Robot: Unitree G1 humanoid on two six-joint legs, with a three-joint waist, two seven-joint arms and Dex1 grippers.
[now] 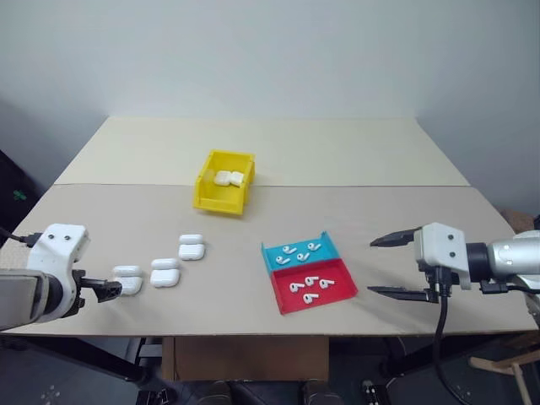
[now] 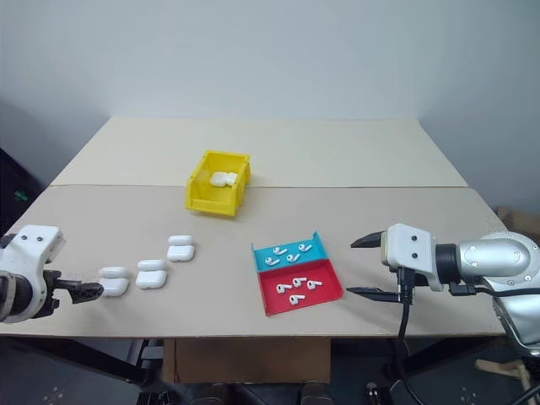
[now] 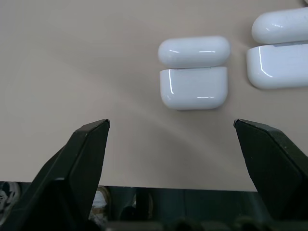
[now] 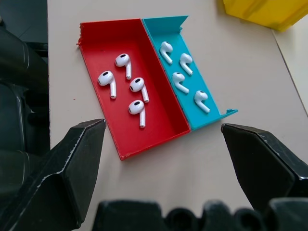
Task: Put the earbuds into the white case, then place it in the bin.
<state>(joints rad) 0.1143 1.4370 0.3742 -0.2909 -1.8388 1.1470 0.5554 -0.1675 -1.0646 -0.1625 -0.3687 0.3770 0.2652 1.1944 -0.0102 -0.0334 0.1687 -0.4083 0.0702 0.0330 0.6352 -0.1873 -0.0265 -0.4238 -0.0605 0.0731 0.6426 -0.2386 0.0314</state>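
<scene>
At the lower left of the head views, the left gripper [image 1: 108, 291] has its fingers spread wide and empty, just short of the nearest white case [image 1: 128, 280] in a row of three on the bench [image 1: 126, 228]. At the right, the right gripper [image 1: 390, 267] also has its fingers wide apart, holding nothing, beside the red tray [image 1: 333, 297] and blue tray [image 1: 272, 251] that hold the earbuds [image 1: 309, 285]. The yellow bin [image 1: 205, 196], upper centre, contains more white cases.
</scene>
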